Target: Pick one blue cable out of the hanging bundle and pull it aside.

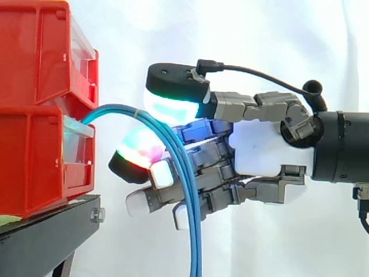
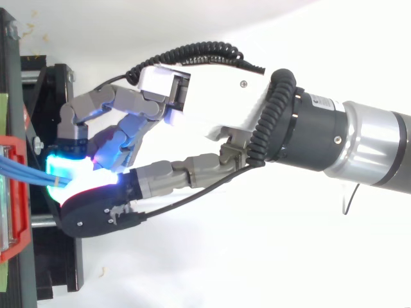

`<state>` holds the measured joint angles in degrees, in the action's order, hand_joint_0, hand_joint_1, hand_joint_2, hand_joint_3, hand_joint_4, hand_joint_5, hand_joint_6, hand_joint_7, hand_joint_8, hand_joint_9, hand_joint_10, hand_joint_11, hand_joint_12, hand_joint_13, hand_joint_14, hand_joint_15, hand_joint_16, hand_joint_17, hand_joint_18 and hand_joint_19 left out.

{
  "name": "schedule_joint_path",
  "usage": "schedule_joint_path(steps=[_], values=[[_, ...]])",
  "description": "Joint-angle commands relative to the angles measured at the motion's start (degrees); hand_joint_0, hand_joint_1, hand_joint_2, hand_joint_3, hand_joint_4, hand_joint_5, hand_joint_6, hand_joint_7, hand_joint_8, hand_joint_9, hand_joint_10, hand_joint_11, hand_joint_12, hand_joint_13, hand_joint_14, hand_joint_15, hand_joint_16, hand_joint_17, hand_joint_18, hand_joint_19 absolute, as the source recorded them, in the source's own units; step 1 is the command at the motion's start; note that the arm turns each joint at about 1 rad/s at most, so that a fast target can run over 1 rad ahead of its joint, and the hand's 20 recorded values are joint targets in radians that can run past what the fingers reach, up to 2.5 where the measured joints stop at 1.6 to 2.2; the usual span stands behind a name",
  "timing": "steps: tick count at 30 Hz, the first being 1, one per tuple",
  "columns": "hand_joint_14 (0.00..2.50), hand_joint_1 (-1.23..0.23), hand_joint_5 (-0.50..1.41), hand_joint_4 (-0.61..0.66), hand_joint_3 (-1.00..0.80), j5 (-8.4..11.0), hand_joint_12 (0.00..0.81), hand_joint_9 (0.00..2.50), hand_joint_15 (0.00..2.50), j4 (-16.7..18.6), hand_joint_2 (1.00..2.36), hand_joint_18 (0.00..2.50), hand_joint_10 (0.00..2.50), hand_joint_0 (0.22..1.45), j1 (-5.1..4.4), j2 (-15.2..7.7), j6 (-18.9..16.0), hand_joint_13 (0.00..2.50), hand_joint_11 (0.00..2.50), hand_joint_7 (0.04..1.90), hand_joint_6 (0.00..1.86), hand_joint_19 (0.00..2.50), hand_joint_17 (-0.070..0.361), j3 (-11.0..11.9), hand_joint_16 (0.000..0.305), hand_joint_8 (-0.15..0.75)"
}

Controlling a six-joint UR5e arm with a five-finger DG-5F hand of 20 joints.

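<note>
— What are the fingers doing?
— Thick, rounded glowing pads (image 1: 173,95) curl round and pinch the bundle of thin, smooth blue cables (image 1: 195,248); the white-palmed, grey-jointed hand (image 1: 265,147) reaches in from the right
— How do the cables run?
— At least three leave the lower of two stacked glossy red plastic bins (image 1: 34,167) at left, arch right, then hang straight down

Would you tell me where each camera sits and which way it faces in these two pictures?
Side view: beside the work, at about its height, looking level across at stacked red plastic bins and hanging blue cables; the hand enters from the right.
Top view: above the work, looking down; the hand and grey arm enter from the right.
Shared: the hand, its fingers curled round the blue cables by the bins.
</note>
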<state>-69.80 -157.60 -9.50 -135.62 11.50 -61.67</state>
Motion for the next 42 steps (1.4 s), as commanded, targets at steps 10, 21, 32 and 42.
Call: schedule_joint_path(steps=[10, 21, 32, 42], values=[[0.01, -0.86, -0.15, 0.18, -0.33, -0.07, 0.349, 0.89, 0.35, -1.4, 1.01, 0.97, 0.01, 0.73, 0.00, 0.1, -1.1, 0.80, 0.55, 1.39, 0.90, 0.47, 0.110, 0.8, 0.049, 0.351], [0.02, -0.73, -0.12, 0.24, -0.50, -0.51, 0.342, 1.01, 0.38, -3.3, 1.00, 1.00, 0.01, 0.57, 0.18, 0.0, -1.9, 0.87, 0.57, 1.22, 0.91, 0.52, 0.110, 1.8, 0.049, 0.360], [0.01, -0.64, -0.12, 0.24, -0.31, -0.51, 0.350, 1.02, 0.40, -3.2, 1.02, 1.01, 0.02, 0.59, 0.18, 0.1, -1.9, 0.88, 0.55, 1.27, 0.89, 0.56, 0.112, 1.8, 0.050, 0.367], [0.02, -0.88, -0.15, 0.14, -0.13, -0.51, 0.340, 0.98, 0.40, -3.2, 1.03, 1.00, 0.01, 0.76, 0.27, 0.0, -1.9, 0.89, 0.61, 1.53, 0.93, 0.52, 0.108, 1.9, 0.048, 0.357]])
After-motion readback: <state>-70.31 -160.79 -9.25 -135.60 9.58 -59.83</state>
